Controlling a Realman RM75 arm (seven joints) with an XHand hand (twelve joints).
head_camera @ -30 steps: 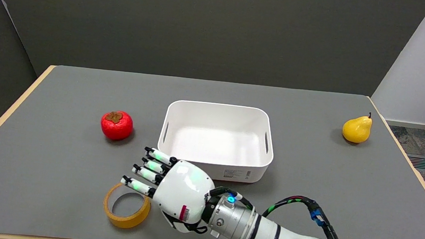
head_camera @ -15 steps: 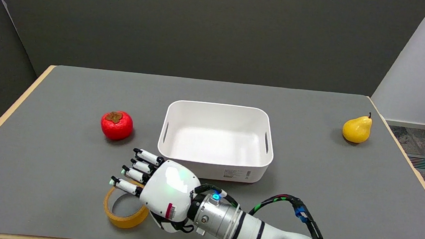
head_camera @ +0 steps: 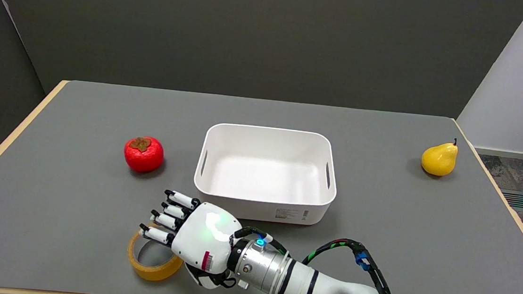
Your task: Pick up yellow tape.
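Robot hand (head_camera: 196, 241), fingers spread and holding nothing, overlaps the yellow tape's (head_camera: 152, 266) right rim.

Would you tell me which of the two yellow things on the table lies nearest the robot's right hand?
The yellow tape, a flat ring directly under the right hand; the yellow pear stands far off by the table's right edge.

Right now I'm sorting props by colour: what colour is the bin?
White, seen in the head view: the bin.
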